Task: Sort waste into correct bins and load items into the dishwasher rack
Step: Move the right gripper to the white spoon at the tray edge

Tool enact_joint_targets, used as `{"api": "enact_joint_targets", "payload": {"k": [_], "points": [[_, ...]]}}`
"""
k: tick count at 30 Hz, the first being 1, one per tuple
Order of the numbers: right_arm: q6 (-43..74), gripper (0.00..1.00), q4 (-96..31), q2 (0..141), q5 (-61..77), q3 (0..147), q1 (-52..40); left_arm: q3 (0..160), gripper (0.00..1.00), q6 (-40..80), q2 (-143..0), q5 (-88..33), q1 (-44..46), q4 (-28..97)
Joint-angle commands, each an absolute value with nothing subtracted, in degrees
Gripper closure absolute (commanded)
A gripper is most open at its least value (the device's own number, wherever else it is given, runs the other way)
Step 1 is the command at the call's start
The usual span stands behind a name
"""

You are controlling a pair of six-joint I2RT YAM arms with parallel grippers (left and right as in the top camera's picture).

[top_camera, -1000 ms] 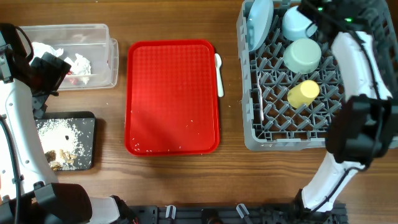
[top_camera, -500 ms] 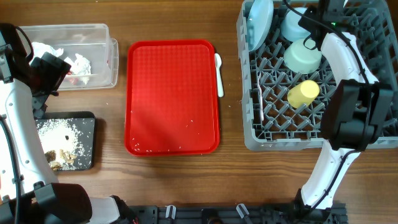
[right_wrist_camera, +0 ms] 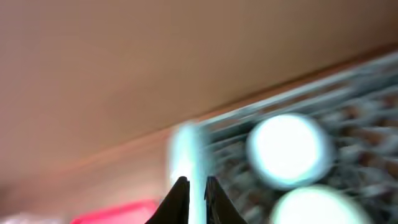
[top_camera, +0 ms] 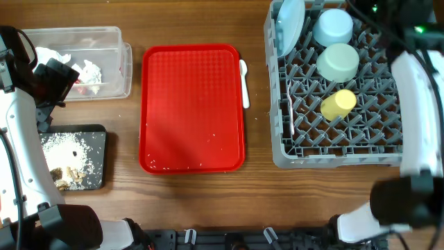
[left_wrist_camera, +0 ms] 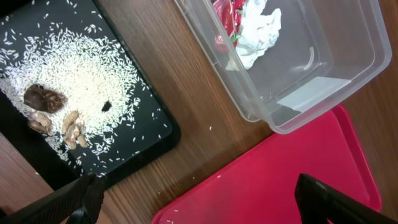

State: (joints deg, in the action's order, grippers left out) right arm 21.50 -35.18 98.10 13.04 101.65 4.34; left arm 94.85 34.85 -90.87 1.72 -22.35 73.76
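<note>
**Item outstanding:** white plastic spoon point(top_camera: 243, 83), flat on the wood between the red serving tray point(top_camera: 193, 107) and the dishwasher rack point(top_camera: 277, 149). It is well apart from both sets of fingers.

**Rack contents:** pale blue plate point(top_camera: 290, 24) on edge, light blue bowl point(top_camera: 334, 26), mint-green bowl point(top_camera: 338, 61), yellow cup point(top_camera: 338, 104).

**Right gripper** point(right_wrist_camera: 195, 186): fingers nearly together, nothing between them. The plate's edge is ahead of the tips and the light blue bowl off to their right; the view is blurred.

**Left gripper** point(left_wrist_camera: 198, 183): fingers spread wide and empty. The clear tub point(left_wrist_camera: 323, 87), holding napkins point(left_wrist_camera: 258, 31) and a red wrapper point(left_wrist_camera: 225, 12), is ahead of them. The black tray point(left_wrist_camera: 155, 134), with rice and scraps, is ahead-left.

**Hazards (judged):**
- The spoon is thin and hard against the tray rim, so the fingers may skid off it or snag the rim.
- The right fingers, if brought close to the plate, could tip it.

**Writing:** none legible; the wrapper's print is too small to read.
</note>
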Motion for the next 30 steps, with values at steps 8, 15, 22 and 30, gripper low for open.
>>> {"api": "enact_joint_targets", "payload": {"k": [8,15,22,30], "points": [[17.1,0.00,-52.2,99.5,4.8,102.0,-20.8,95.0,0.00,35.0,-91.0,2.5,-22.7,73.8],[28.2,0.61,-54.7,110.3,-6.4,101.9,-30.6,95.0,0.00,35.0,-91.0,2.5,-22.7,73.8],[28.4,0.96,-54.8,119.5,-10.7,101.9,-30.3,95.0,0.00,35.0,-91.0,2.5,-22.7,73.8],[27.0,0.96,-56.8,124.4,-10.7,101.6,-30.0,95.0,0.00,35.0,-91.0,2.5,-22.7,73.8]]}}
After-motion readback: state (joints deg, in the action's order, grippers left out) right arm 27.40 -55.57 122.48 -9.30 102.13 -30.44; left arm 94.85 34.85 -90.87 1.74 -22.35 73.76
